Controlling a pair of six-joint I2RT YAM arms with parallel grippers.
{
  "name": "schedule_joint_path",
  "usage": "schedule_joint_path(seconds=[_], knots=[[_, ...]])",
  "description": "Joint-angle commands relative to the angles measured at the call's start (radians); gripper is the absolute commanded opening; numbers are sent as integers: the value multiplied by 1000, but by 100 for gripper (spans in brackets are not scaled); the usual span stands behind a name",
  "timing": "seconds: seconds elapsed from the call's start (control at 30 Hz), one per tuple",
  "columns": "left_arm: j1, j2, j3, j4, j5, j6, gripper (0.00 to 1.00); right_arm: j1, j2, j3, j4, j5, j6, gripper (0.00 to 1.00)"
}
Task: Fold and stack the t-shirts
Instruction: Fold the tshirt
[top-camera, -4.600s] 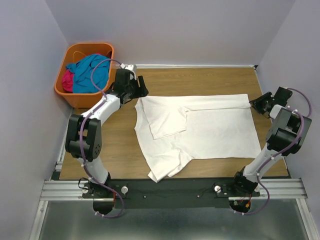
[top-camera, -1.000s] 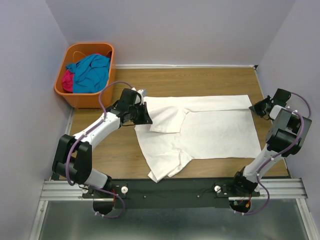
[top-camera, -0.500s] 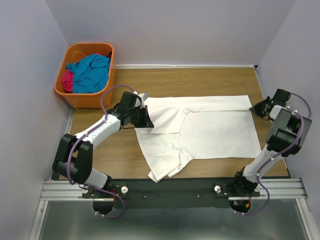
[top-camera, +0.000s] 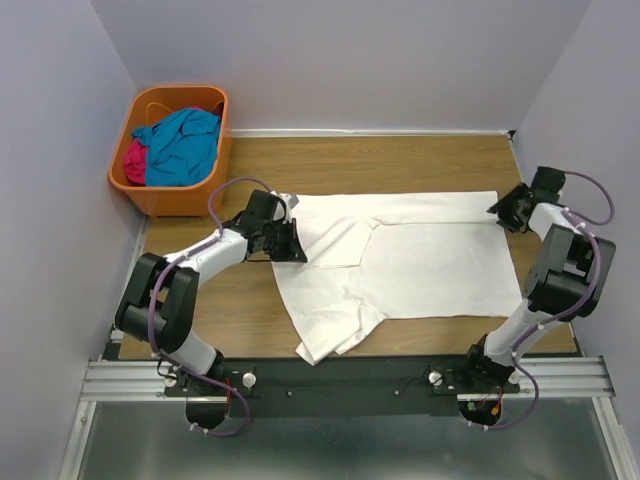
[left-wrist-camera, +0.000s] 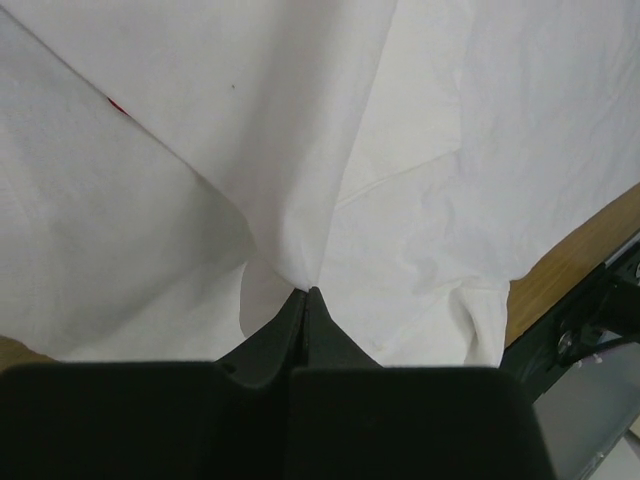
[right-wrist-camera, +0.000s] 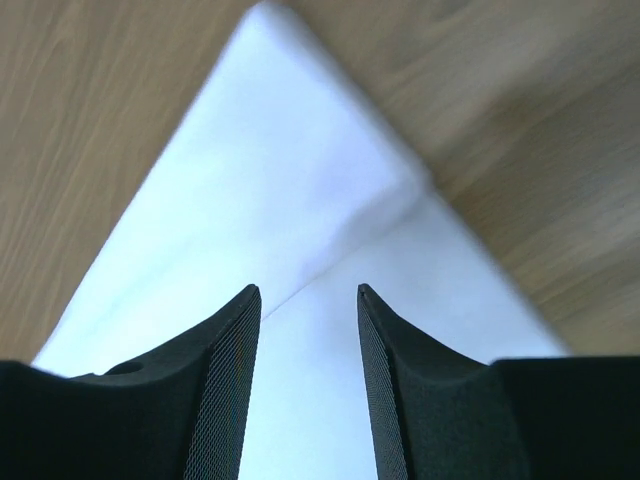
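Shirt count: three t-shirts in all. One white t-shirt (top-camera: 420, 260), one teal-blue t-shirt (top-camera: 180, 140), one magenta t-shirt (top-camera: 135, 160). One orange basket (top-camera: 180, 90), with two shirts inside. One wood-grain counter (top-camera: 400, 160), with one shirt on it. Two robot arms: left arm (top-camera: 205, 258), right arm (top-camera: 560, 270). Two tools, one per arm: left tool (left-wrist-camera: 303, 292), right tool (right-wrist-camera: 308, 290). Two fingers on each tool.

Wooden table (top-camera: 400, 160) with the white t-shirt (top-camera: 430, 260) spread across its middle and right.
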Motion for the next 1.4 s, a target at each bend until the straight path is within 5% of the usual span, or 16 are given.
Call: schedule_joint_path(seconds=[0.0,0.23,0.4,0.8,1.37], knots=[[2,29,20,20,-43,32,0,189,-159,-37,-81,112,-26,52],[2,49,40,21,-69,43,0,511,-237,-209,32,-190,49,47],[2,57,52,23,-81,45,0,709,-230,-306,152,-204,193,42],[0,64,55,36,-83,37,0,845,-96,-410,536,-298,414,39],[0,80,74,43,-72,36,0,862,-127,-454,436,-164,433,37]])
